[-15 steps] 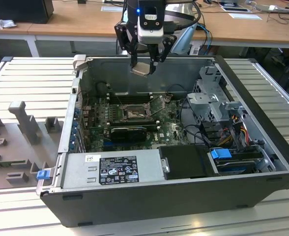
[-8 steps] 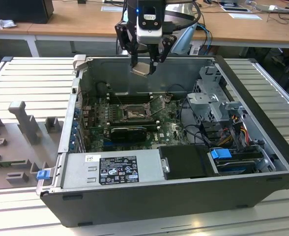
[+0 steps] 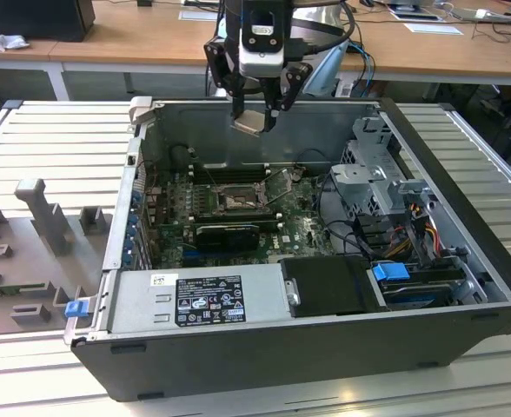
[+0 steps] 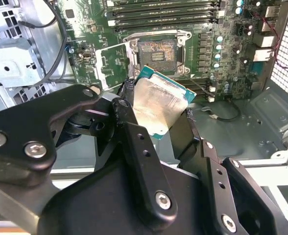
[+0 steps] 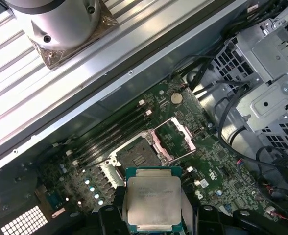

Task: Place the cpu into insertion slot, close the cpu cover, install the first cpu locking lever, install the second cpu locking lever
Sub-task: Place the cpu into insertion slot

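Silver cpu (image 4: 158, 105) tilted, held aloft; insertion slot (image 4: 157, 51) contacts exposed; cpu cover (image 4: 108, 66) stands open.

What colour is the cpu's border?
Teal-green on the cpu, around its silver face; clearest in the second wrist view.

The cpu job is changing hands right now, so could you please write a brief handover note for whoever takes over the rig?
Claw: shut on the cpu, held in the air above the open computer case.
Insertion slot: empty, contacts exposed.
Cpu cover: swung open beside the slot.
Done: cpu is in the claw's grip.
Left: seating the cpu, closing the cover, and the two locking steps.
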Motion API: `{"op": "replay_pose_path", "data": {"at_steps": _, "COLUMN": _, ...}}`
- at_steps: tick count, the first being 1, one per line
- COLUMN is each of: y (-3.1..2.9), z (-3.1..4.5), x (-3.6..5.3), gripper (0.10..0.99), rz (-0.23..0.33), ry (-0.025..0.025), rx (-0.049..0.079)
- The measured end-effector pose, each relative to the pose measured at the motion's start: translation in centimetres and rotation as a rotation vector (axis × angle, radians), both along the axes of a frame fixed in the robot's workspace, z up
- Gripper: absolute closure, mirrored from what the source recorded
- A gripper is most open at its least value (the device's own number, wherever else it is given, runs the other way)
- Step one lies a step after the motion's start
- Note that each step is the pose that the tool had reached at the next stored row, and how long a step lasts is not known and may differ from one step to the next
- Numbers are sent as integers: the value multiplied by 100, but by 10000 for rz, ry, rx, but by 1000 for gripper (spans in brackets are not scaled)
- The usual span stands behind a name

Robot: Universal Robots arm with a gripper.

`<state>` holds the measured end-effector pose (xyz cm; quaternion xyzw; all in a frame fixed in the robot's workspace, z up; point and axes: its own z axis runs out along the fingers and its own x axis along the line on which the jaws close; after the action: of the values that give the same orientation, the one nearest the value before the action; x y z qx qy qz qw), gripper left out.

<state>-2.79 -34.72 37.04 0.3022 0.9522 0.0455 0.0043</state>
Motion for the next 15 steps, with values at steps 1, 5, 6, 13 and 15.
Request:
{"op": "replay_pose_path", "data": {"at_steps": 1, "y": 0, "z": 0, "x": 0, "gripper": 553, "rz": -31, "ry": 0, "rx": 0}}
{"op": "replay_pose_path", "data": {"at_steps": 5, "y": 0, "z": 0, "x": 0, "gripper": 553, "rz": -181, "ry": 0, "rx": 1}}
{"op": "replay_pose_path", "data": {"at_steps": 6, "y": 0, "z": 0, "x": 0, "gripper": 553, "rz": -211, "ry": 0, "rx": 1}}
{"op": "replay_pose_path", "data": {"at_steps": 13, "y": 0, "z": 0, "x": 0, "gripper": 553, "rz": -551, "ry": 0, "rx": 0}}
{"op": "replay_pose_path", "data": {"at_steps": 15, "y": 0, "z": 0, "x": 0, "gripper": 553, "rz": -690, "ry": 1, "rx": 0}}
